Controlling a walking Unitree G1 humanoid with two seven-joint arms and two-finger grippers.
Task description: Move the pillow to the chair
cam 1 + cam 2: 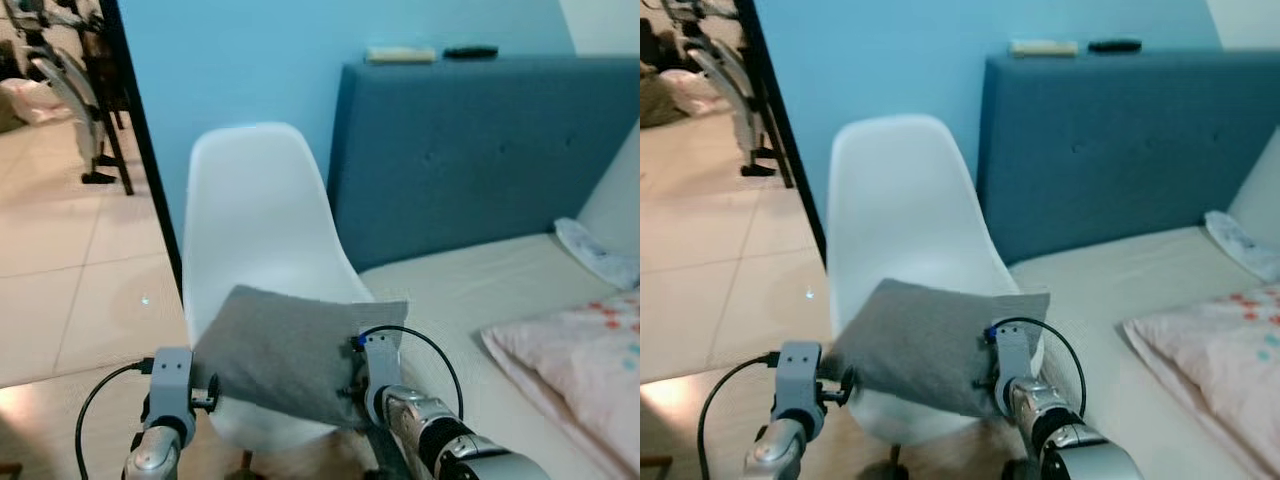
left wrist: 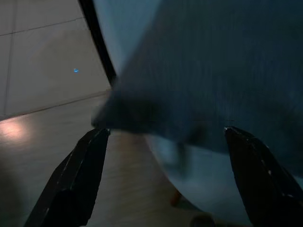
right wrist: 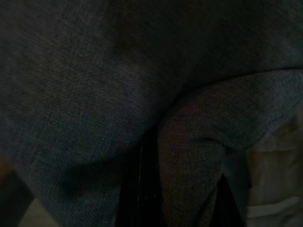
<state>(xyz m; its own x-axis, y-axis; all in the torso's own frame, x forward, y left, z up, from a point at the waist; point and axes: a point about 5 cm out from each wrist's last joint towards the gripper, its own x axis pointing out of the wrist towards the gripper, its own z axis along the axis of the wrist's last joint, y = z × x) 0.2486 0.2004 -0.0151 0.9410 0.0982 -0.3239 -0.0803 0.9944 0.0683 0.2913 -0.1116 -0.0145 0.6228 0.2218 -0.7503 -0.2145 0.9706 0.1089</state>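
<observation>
1. Ahead of you, the bed (image 1: 470, 290) with its blue headboard (image 1: 480, 150) took up the right side, a pink-patterned pillow (image 1: 580, 360) lying on it near the robot.
2. Your white chair (image 1: 250, 230) stood just beside the bed, against the blue wall (image 1: 250, 60), with tiled floor (image 1: 70, 270) to its left.
3. Your grey pillow (image 1: 285, 350) hung just above the front of the chair's seat, not yet set down.
4. Your right gripper (image 3: 182, 179) was clenched on a fold of the grey pillow at its right end; fabric bulged between the fingers.
5. Your left gripper (image 2: 165, 175) sat at the pillow's left corner, fingers (image 2: 80, 179) spread wide, grasping nothing.
</observation>
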